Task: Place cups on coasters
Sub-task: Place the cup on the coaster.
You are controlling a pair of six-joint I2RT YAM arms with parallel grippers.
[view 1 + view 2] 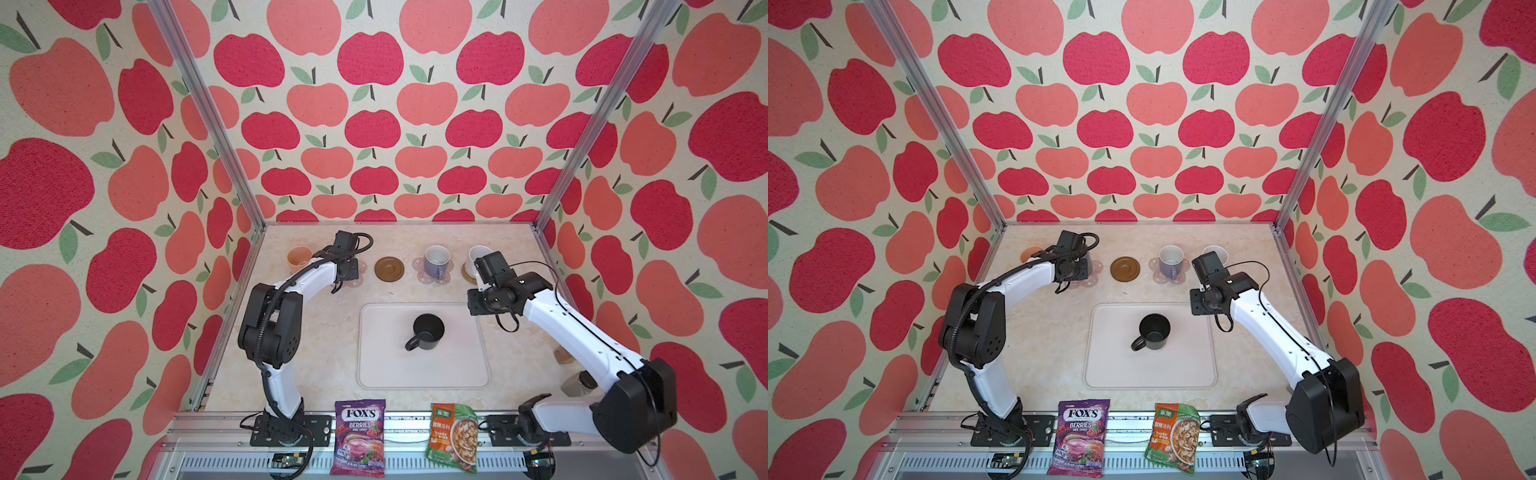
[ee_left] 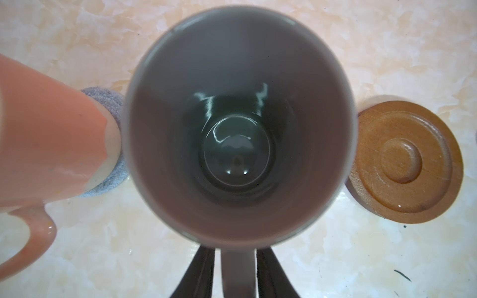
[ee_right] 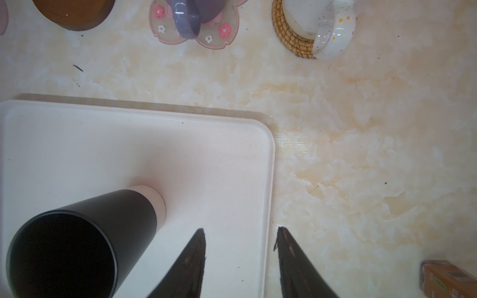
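Cups, top views first, asks Clerk: which has no mat?

Checker: Black mug point(image 1: 428, 330) point(image 1: 1154, 330). It stands upright on the tray point(image 1: 382, 370) in both top views, handle toward the near edge and the left arm's side. Brown coaster point(image 1: 389, 269) is bare, straight behind the tray. Peach mug point(image 1: 299, 257), lavender mug point(image 1: 436, 259) and speckled mug point(image 1: 478, 254) each stand on a mat (back row).

Clerk: Nearer claw?

Checker: Right claw point(image 1: 478, 305), over the tray's far corner on its own side. The black mug lies near it, toward the front edge and the left arm. Left claw point(image 1: 347, 272) is well apart, at the back row over a pink coaster point(image 1: 360, 277).

Clerk: Left wrist?

Checker: Grey mug point(image 2: 237, 123), upright, seen straight down. Left claw point(image 2: 236, 251) straddles its handle, jaws narrowly parted; whether they pinch it, cannot tell. The mat beneath is hidden.

Clerk: Right wrist?

Checker: Right claw point(image 3: 240, 258) is moderately spread and empty, above the tray rim. Black mug point(image 3: 85, 245) stands beside it, handle out of sight (likely on the far side, so a rim grip or a reach round looks needed).
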